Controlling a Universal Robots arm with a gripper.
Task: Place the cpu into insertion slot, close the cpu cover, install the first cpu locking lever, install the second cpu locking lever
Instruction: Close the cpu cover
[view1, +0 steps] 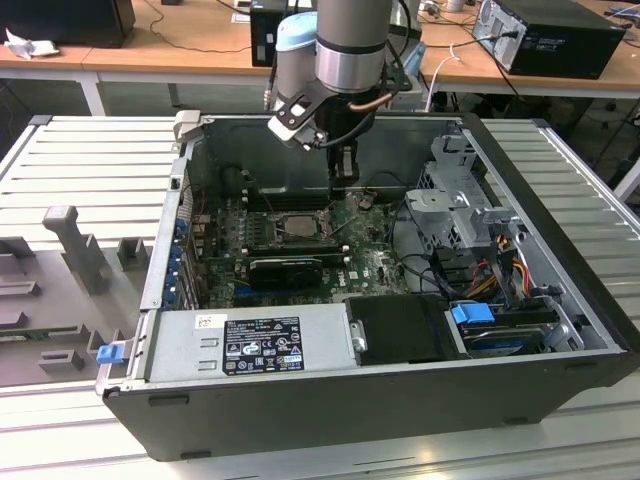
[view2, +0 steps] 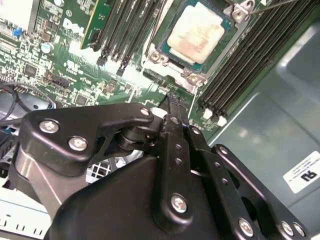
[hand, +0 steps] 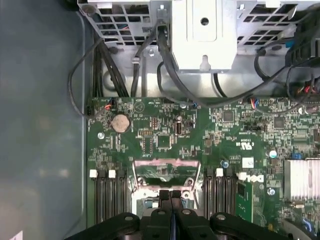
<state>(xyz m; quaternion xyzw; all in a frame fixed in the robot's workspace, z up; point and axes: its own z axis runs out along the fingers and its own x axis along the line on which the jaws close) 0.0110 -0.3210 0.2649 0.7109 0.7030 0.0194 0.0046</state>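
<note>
The cpu (view2: 196, 31), a pale tan-silver square, sits in the insertion slot (view2: 220, 42) on the green board. The same socket (view1: 297, 225) lies mid-case in the exterior view. My gripper (view2: 173, 100) is shut, its two black fingers pressed together with nothing visible between them. Its tips hover at the socket's edge, on the side toward the drive cage. In the first wrist view the gripper (hand: 170, 194) stands right against the silver cpu cover (hand: 165, 164); I cannot tell whether that frame is raised or flat. A thin lever rod (view2: 280, 4) runs beside the socket.
Black memory slots (view2: 240, 65) flank the socket on both sides. A metal drive cage (view1: 455, 190) with cable bundles (view1: 500, 260) fills the exterior view's right. The power supply (view1: 250, 345) spans the front and a dark card (view1: 285, 268) lies before the socket. A heatsink (hand: 302, 177) is nearby.
</note>
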